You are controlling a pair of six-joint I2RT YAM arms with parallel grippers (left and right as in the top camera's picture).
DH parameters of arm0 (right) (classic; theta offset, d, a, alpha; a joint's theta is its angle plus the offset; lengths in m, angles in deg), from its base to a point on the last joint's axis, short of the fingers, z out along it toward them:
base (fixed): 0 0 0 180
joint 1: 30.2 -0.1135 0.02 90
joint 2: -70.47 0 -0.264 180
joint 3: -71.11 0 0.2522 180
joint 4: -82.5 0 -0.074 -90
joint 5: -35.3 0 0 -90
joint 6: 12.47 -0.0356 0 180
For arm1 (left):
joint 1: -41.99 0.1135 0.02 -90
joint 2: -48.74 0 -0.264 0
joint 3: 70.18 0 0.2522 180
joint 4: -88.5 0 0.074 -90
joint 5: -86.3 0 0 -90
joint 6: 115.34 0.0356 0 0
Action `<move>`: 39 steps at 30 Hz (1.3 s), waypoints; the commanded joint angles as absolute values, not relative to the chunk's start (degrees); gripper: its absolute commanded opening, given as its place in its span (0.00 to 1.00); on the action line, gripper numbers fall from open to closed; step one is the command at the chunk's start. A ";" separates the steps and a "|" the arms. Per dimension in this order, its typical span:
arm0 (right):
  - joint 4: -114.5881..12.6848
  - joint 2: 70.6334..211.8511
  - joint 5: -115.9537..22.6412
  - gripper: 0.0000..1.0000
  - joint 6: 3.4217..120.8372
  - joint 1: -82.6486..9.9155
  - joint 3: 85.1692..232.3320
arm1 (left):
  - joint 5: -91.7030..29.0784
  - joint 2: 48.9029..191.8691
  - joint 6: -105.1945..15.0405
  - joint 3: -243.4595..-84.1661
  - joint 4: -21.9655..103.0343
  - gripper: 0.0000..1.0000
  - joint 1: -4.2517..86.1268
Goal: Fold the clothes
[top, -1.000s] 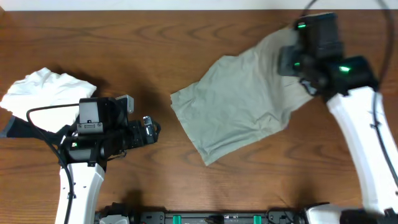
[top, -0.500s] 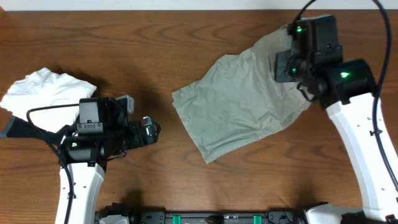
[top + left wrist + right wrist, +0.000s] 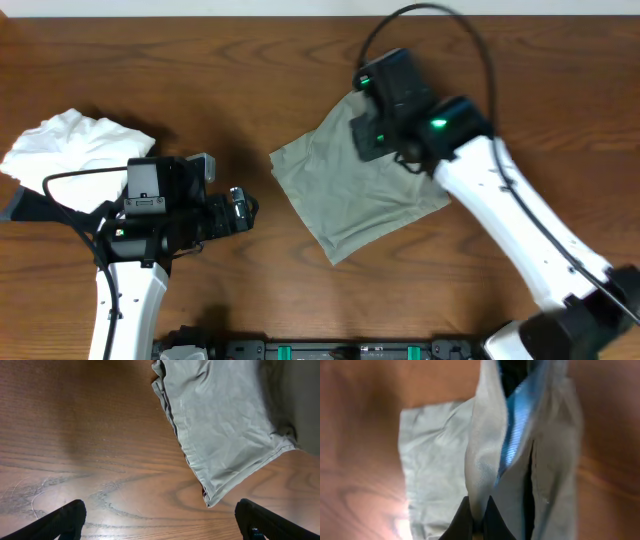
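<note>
The clothes point(image 3: 335, 190) lie partly folded near the middle of the counter point(image 3: 200, 60), a little toward its far edge. The right gripper point(image 3: 476, 516) has its jaws pinched narrow on a raised fold of the fabric. The left gripper point(image 3: 160, 527) hovers left of the garment, jaws wide, holding nothing. A crumpled white cloth point(image 3: 75, 140) sits near the left edge.

Clothes point(image 3: 225, 425) lie on the table point(image 3: 75, 435) at upper right, apart from the left hand point(image 3: 162, 522), fingertips point(image 3: 67, 519) spread wide below.
</note>
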State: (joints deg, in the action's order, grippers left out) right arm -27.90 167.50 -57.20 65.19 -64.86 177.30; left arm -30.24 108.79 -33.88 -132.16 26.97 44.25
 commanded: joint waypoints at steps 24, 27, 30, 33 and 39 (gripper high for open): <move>-29.24 182.98 -44.79 0.12 68.62 -76.99 177.78 | -29.74 108.55 -33.07 -131.79 26.78 0.97 44.45; -25.35 182.98 -39.91 0.17 75.13 -76.99 177.78 | -29.72 108.55 -33.07 -131.79 26.80 0.97 44.45; -21.70 182.98 -39.59 0.20 77.74 -76.99 177.78 | -29.72 108.55 -33.07 -131.79 26.86 0.98 44.45; -20.67 182.98 -43.41 0.21 76.66 -76.57 177.78 | -29.72 108.55 -33.07 -131.79 27.13 0.97 44.45; -20.17 182.98 -57.38 0.20 59.38 -73.62 177.78 | -29.74 108.55 -33.07 -131.79 27.26 0.98 44.42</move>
